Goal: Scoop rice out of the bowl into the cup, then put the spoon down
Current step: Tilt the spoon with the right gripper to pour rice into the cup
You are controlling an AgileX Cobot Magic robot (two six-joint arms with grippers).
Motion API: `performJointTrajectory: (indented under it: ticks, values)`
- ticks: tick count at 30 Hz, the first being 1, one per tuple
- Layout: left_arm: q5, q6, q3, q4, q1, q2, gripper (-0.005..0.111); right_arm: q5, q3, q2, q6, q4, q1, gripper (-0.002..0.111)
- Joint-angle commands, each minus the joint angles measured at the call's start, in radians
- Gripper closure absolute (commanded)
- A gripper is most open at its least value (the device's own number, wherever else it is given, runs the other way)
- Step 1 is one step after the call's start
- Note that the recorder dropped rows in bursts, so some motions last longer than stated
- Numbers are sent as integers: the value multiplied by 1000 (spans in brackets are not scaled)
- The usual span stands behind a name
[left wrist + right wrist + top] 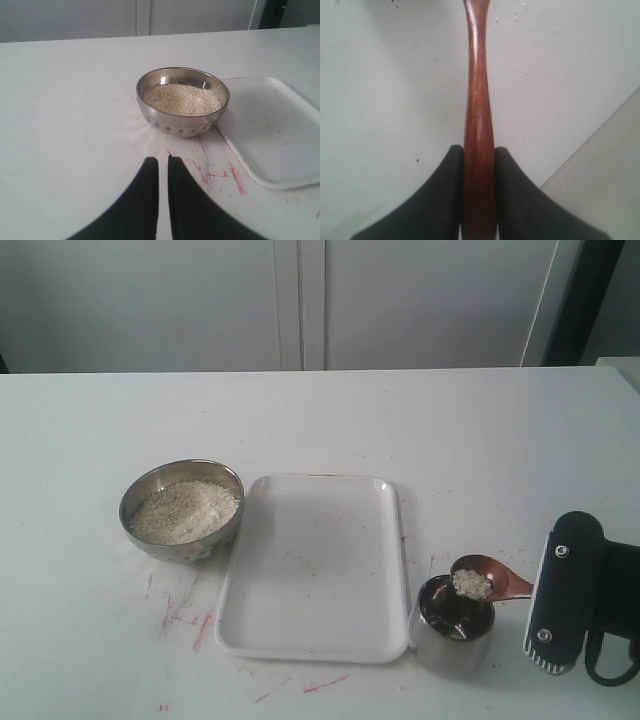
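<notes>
The right pincer (479, 150) is clamping the light, stiff spoon (478, 90) by its smooth handle, head hovering over the cup (452, 628); its loose rice (472, 583) is probably going to spill at any tilt. The left pincer (163, 162) is sitting partly open, empty.

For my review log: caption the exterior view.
Right gripper holds spoon with rice over the cup; bowl sits left of tray.

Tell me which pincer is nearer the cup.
Right. The right pincer holds the spoon, its head over the cup; the left pincer is by the bowl, across the tray.
</notes>
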Motion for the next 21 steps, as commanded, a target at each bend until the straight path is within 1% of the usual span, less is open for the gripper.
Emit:
performJointTrajectory:
  ticks: [1, 7, 21]
  values:
    - [-4, -2, -6, -10, -1, 1, 92, 24, 1, -1, -17, -53, 24, 108]
    - [-4, -2, -6, -10, -1, 1, 92, 50, 1, -1, -23, -102, 51, 108]
    - [-4, -2, -6, -10, -1, 1, 92, 46, 1, -1, -110, -127, 51, 108]
